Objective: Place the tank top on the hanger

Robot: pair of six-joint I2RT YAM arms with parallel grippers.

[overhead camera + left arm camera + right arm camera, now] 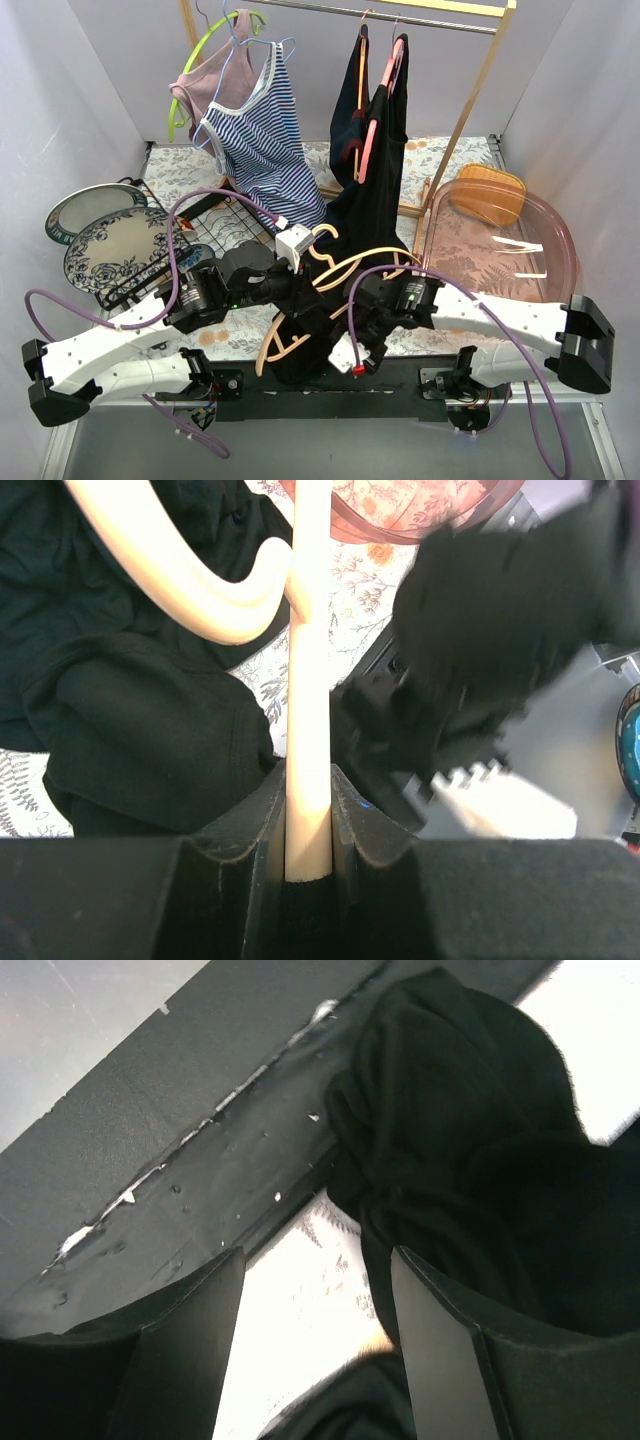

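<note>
Two hands, both working mid-table. Left hand (308,777) is clamped tight on the hanger (306,630). The cream bar runs straight out between its fingers (262,810), with both pads on the wood. The broad curved arm branches off ahead of the hand, to the left in its own camera. The tank top (130,710) lies bunched on the table (350,590) just beside that hand on the same side, partly under the curved arm. Can't tell whether cloth touches the gripped bar. Right hand (318,1265) is part open, fingers (190,1350) well apart, bright patterned table showing through the gap. Nothing is pinched across it. Black fabric is heaped just ahead of this hand and sits against the finger on the right of its camera view. A dark scrap low in the gap is too blurred to identify. From above, the hands face each other over the black heap, with cream hanger arms poking out around them. Beyond both hands is a rail (400,18) with a striped top (255,130) and dark garments. A clear pink tub (520,270) sits outboard of the right hand, and plates (110,250) outboard of the left.
</note>
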